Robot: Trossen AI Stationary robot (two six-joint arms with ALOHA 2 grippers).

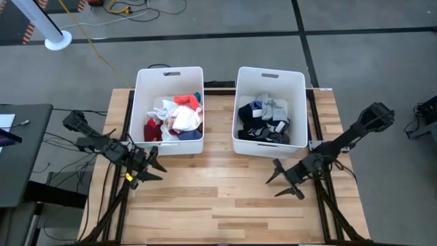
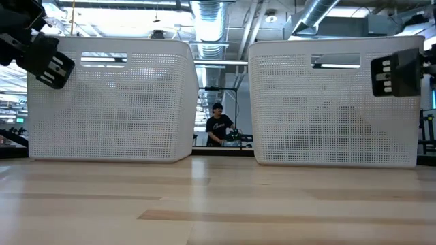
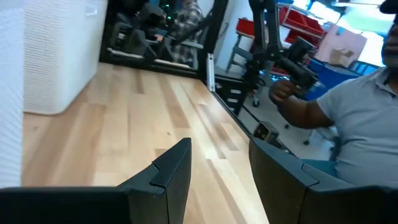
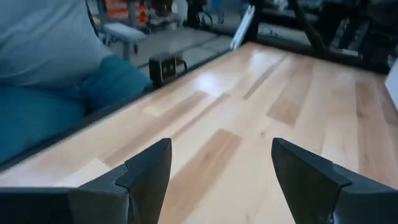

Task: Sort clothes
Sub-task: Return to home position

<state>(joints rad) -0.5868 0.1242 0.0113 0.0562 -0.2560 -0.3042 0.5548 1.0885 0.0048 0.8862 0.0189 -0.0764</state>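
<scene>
Where the tabletop (image 1: 218, 205) lies nearest to us, we see smooth wood: pale planks laid side by side, with a few darker strips in the grain.

A little farther in, both arms hang raised off the wood. The left gripper (image 1: 156, 167) is close to the left edge and the right gripper (image 1: 272, 189) is toward the right edge, each pointing inward. In the left wrist view, the left gripper's dark, flat, wedge-shaped fingers (image 3: 171, 168) stand moderately apart with bare planks showing in the gap. The right gripper's fingers (image 4: 146, 168) are spread wider, and they too grip nothing.

Farther still, two tall white plastic bins stand side by side against the far edge, a narrow gap between them. Each has rounded corners, a slot handle under the rim and walls pierced all over with small holes. The left bin (image 1: 168, 71) holds the warm-coloured clothes (image 1: 179, 119). They form a soft, crumpled heap of white, red, pink and maroon pieces, with a touch of teal and a blue fold at the near side. The right bin (image 1: 271, 72) holds the dark clothes (image 1: 266, 121), which are rumpled black, navy and grey fabric, some of it with white markings.

Beyond the table, we see through the gap between the bins a person in a dark top (image 2: 219, 128) far back in the room. The left wrist view shows a person in a grey shirt (image 3: 357, 124) just off the table
</scene>
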